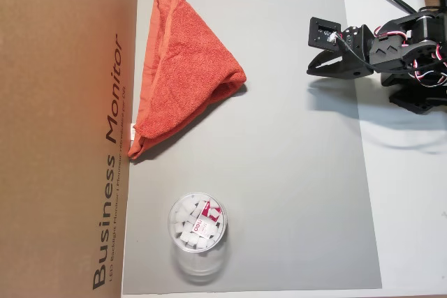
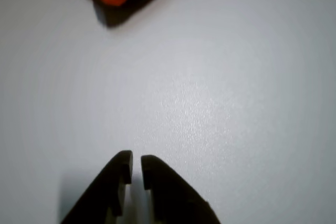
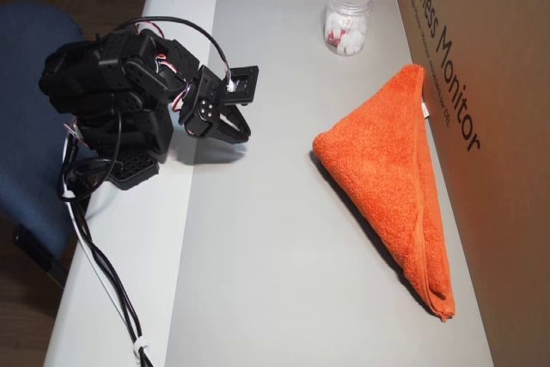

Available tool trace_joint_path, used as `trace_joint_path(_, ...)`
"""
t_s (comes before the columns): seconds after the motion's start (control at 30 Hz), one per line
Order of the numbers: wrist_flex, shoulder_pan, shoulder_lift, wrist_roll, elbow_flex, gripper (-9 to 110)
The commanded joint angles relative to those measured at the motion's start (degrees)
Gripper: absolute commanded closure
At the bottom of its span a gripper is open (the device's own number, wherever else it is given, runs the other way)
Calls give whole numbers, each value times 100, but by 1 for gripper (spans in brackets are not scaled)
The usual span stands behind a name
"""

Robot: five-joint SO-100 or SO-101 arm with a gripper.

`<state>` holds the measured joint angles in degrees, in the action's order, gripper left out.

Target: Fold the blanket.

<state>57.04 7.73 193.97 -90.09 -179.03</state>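
Blanket [image 1: 183, 68] already sits as a folded triangle against the cardboard box [image 3: 481, 83], gripper [image 2: 136, 165] nearly closed on nothing, parked well clear over the grey mat [image 1: 279, 193]; risk imo: another pass snags the top layer & unfolds it.

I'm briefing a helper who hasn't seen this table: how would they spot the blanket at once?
Start at the grey mat and go to its edge by the brown cardboard box. The blanket lies there, folded into a triangle. It is the only orange-red terry cloth, far larger than the clear cup.
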Motion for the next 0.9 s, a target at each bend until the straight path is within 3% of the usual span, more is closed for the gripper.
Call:
trace_joint_path(0.0,387,-18,53,-53,-53,102)
trace_joint_path(0.6,1793,-18,53,-62,-53,102)
trace_joint_path(0.87,1811,-18,53,-53,-53,102)
